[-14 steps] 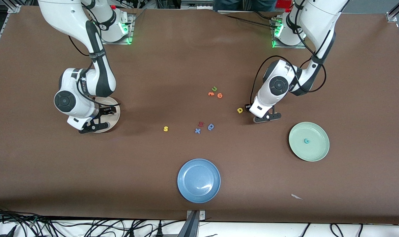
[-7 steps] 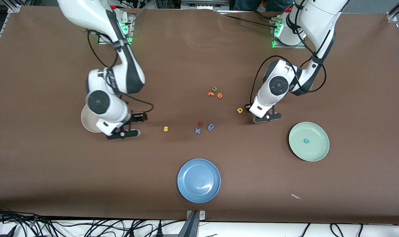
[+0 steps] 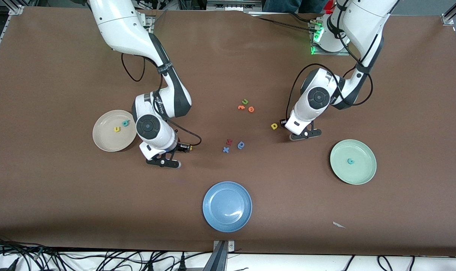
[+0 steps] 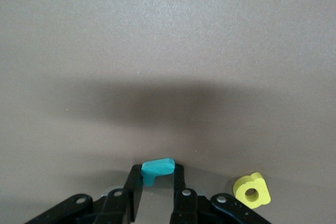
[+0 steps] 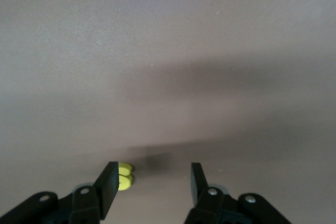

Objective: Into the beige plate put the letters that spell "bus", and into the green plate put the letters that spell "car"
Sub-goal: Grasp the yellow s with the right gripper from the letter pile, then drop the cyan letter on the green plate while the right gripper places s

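My right gripper (image 3: pixel 184 148) (image 5: pixel 152 182) is low over the table and open, and the yellow "s" (image 3: pixel 190 148) (image 5: pixel 124 177) lies against the inner side of one finger. The beige plate (image 3: pixel 105 141), beside that arm, holds a yellow "u" (image 3: pixel 117 129) and a teal "b" (image 3: pixel 125 122). My left gripper (image 3: pixel 285 126) (image 4: pixel 157 182) is shut on a teal letter (image 4: pixel 157 168) just above the table. The yellow "a" (image 3: pixel 274 126) (image 4: pixel 252 190) lies beside it. The green plate (image 3: pixel 361 175) holds a teal "c" (image 3: pixel 350 161).
A green "u" (image 3: pixel 245 101) and two orange letters (image 3: pixel 241 107) lie mid-table. A red letter (image 3: pixel 229 142), a blue "x" (image 3: pixel 226 149) and a blue round letter (image 3: pixel 241 145) sit nearer the camera. The blue plate (image 3: pixel 227 206) is at the front edge, a white scrap (image 3: pixel 339 225) toward the left arm's end.
The right arm has swung from over the beige plate to the yellow "s", uncovering the "u" and "b" in the plate. The left arm has stayed where it was.
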Controlling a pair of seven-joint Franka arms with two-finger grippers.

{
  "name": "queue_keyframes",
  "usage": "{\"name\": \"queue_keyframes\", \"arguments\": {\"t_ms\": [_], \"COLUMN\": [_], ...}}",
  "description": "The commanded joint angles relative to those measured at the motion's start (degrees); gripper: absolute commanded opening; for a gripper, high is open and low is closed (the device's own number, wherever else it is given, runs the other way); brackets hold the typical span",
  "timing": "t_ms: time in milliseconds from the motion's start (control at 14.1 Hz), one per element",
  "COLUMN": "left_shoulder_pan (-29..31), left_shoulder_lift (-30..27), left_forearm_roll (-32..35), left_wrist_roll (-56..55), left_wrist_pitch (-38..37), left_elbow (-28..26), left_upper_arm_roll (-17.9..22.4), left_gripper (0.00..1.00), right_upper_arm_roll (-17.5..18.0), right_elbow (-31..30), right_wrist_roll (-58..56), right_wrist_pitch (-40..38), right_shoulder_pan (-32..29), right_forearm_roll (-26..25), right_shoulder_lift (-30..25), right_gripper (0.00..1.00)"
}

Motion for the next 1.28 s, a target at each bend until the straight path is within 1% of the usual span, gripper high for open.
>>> {"name": "queue_keyframes", "arguments": {"t_ms": [0,71,213,355,497,639,710,781,852,923,994,1065,1207], "left_shoulder_pan": [0.55,0.90,1.25,3.08,7.29,11.25,12.66,13.72,13.82,13.82,13.82,13.56,13.12], "left_shoulder_lift": [0.39,0.30,0.30,0.48,1.09,2.40,3.89,6.17,8.45,10.13,10.58,10.50,10.15], "left_forearm_roll": [1.58,1.58,3.06,6.22,7.11,7.90,9.99,12.19,13.78,14.40,14.50,13.80,11.96], "left_wrist_roll": [4.09,6.90,13.40,19.20,26.49,33.44,34.69,34.79,34.79,34.79,34.79,33.83,32.42], "left_wrist_pitch": [-8.52,-12.83,-18.39,-22.00,-22.37,-22.28,-22.11,-22.02,-21.93,-22.01,-22.02,-22.02,-22.89], "left_elbow": [5.50,8.14,12.45,15.80,17.56,19.32,20.80,22.73,25.10,26.87,27.49,27.93,30.04], "left_upper_arm_roll": [0.89,2.02,4.92,6.68,6.78,6.78,6.78,6.69,6.78,6.69,6.69,6.60,6.17], "left_gripper": [0.20,0.20,0.20,0.19,0.19,0.19,0.19,0.21,0.31,0.64,0.95,1.00,1.00], "right_upper_arm_roll": [1.33,1.51,1.51,1.51,1.51,1.51,1.51,1.51,1.51,1.51,1.42,1.33,0.64], "right_elbow": [1.67,1.67,1.67,1.23,1.05,1.05,1.05,0.96,0.88,1.14,1.40,1.40,1.58], "right_wrist_roll": [1.74,2.17,3.49,3.15,3.06,3.14,3.32,3.32,3.23,3.15,2.62,2.36,1.74], "right_wrist_pitch": [1.29,2.34,3.66,3.67,3.67,3.75,4.02,4.02,4.02,4.02,3.84,3.41,1.13], "right_shoulder_pan": [0.16,0.16,1.47,1.56,1.65,2.35,2.35,2.44,2.35,2.35,2.35,2.09,2.00], "right_forearm_roll": [3.38,3.56,2.86,2.33,1.28,-1.18,-1.36,-1.45,-1.45,-1.28,-1.28,-1.45,-1.45], "right_shoulder_lift": [1.42,1.85,2.56,2.56,2.91,3.87,3.96,3.97,3.97,3.88,3.62,3.35,2.21], "right_gripper": [0.64,0.64,0.64,0.57,0.57,0.57,0.50,0.36,0.17,0.01,0.00,0.00,0.00]}}
